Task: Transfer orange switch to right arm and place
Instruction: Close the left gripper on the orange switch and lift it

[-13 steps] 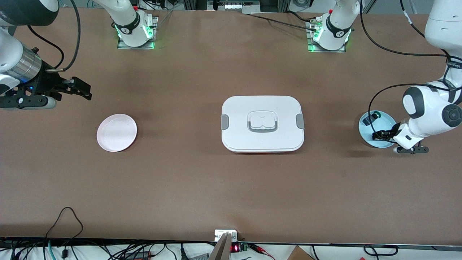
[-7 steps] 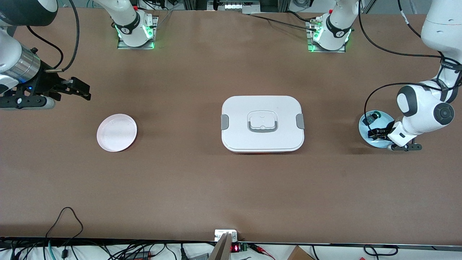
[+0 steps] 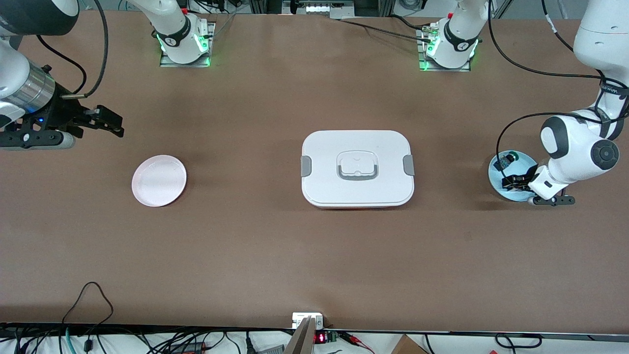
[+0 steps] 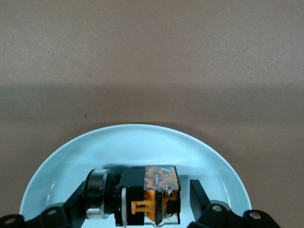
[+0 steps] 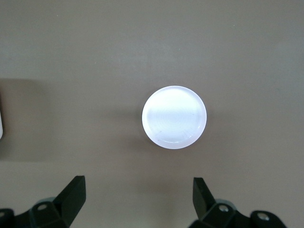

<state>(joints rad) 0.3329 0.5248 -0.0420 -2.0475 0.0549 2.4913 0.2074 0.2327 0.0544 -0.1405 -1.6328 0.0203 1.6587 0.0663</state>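
Note:
The orange switch (image 4: 156, 194) lies on its side in the pale blue dish (image 3: 495, 173), toward the left arm's end of the table. It is black with an orange face and a silver ring. My left gripper (image 3: 512, 183) is down in the dish and open. In the left wrist view the gripper (image 4: 138, 192) straddles the switch: one finger (image 4: 76, 202) is at the silver ring, the other (image 4: 198, 194) stands a small gap off the orange face. My right gripper (image 3: 114, 124) waits open and empty over bare table beside the pink plate (image 3: 158, 180), which also shows in the right wrist view (image 5: 174, 117).
The orange switch has a green knob (image 3: 507, 159). A large white lidded box (image 3: 357, 168) stands at the table's middle. Cables run along the table's near edge.
My left gripper has moved from the dish's rim in over the dish and down around the switch; in the last half second it barely shifted. The right arm has not moved.

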